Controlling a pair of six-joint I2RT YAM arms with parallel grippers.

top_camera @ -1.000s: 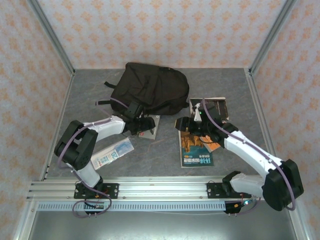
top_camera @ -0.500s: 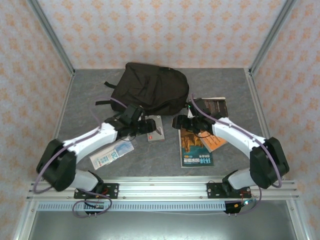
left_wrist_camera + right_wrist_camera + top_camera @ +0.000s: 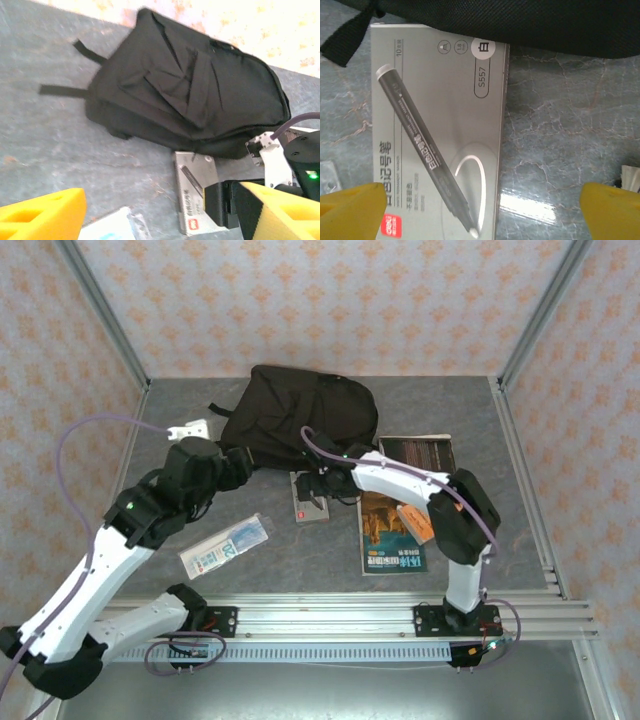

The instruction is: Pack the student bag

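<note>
A: Where is the student bag (image 3: 300, 425)?

B: On the far half of the table (image 3: 300, 555), at 12 o'clock from the middle. It lies flat, with loose straps trailing toward 9 o'clock. The left wrist view has it too (image 3: 185, 85).

A: And the left gripper (image 3: 237, 464)?

B: It hangs at the bag's 8 o'clock corner, just beside the fabric. The yellow fingers (image 3: 42, 212) are spread wide, with nothing between them.

A: The right gripper (image 3: 316, 487)?

B: It is over the grey marker box (image 3: 310, 500), which lies flat at the bag's 6 o'clock edge. From the right wrist camera the gripper (image 3: 482, 207) has its fingers (image 3: 612, 205) spread wide apart. They straddle the box (image 3: 435, 145) without pinching it. The bag's hem (image 3: 530, 25) touches the box's far end, and a strap loop overlaps its corner.

A: What else is on the table?

B: A magazine (image 3: 390, 540) lies at 4 o'clock from the box. A dark book (image 3: 418, 452) sits at the bag's 4 o'clock. A clear packet (image 3: 227, 546) lies at 8 o'clock from the box, well apart from it.
</note>
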